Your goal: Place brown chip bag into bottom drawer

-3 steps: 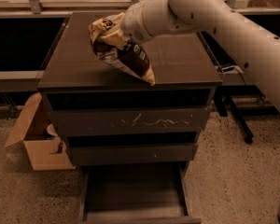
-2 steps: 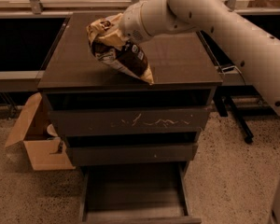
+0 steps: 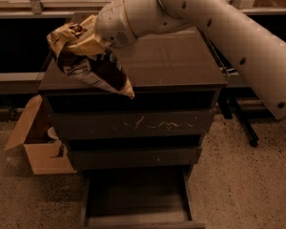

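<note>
Foil-wrinkled and dark brown in the middle, the single brown chip bag [image 3: 96, 67] hangs in the air over the front-left corner of the cabinet top [image 3: 171, 61], clear of the surface. Its long axis runs on a diagonal: one cream-yellow end sits high and to the left, beyond the left edge of the top, and the other cream end points down and to the right, hanging over the front edge. The small white label faces the front.

One gripper [image 3: 96, 36], at the end of the pale arm [image 3: 219, 27] that comes in from the right, is clamped on the bag's upper cream end, mostly hidden behind the crumpled foil.

Three drawers show in the cabinet's front. The bottom drawer [image 3: 133, 197] is pulled out, its flat grey floor bare, well below the bag. The one with white scratches [image 3: 148, 124] is shut. One tan cardboard box [image 3: 38, 151] stands on the floor just beside the cabinet's left side.
</note>
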You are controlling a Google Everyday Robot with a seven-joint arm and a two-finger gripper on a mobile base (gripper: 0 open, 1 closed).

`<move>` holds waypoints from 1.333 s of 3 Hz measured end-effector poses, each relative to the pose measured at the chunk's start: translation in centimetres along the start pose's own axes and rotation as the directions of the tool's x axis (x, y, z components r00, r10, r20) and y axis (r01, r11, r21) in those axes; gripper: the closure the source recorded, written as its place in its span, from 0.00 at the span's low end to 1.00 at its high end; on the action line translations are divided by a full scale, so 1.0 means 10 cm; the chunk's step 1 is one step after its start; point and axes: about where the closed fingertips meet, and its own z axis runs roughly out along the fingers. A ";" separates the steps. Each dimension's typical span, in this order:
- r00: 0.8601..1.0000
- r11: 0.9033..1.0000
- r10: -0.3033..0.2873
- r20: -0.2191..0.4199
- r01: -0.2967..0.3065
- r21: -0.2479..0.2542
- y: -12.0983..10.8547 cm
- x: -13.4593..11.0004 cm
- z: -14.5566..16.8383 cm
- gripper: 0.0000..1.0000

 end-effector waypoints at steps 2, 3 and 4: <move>0.997 0.988 0.081 -0.005 -0.081 -0.135 0.70 -0.08 0.14 1.00; 0.997 0.987 0.082 -0.007 -0.082 -0.139 0.71 -0.07 0.16 1.00; 0.995 0.983 0.105 -0.001 -0.104 -0.149 0.86 0.11 0.23 1.00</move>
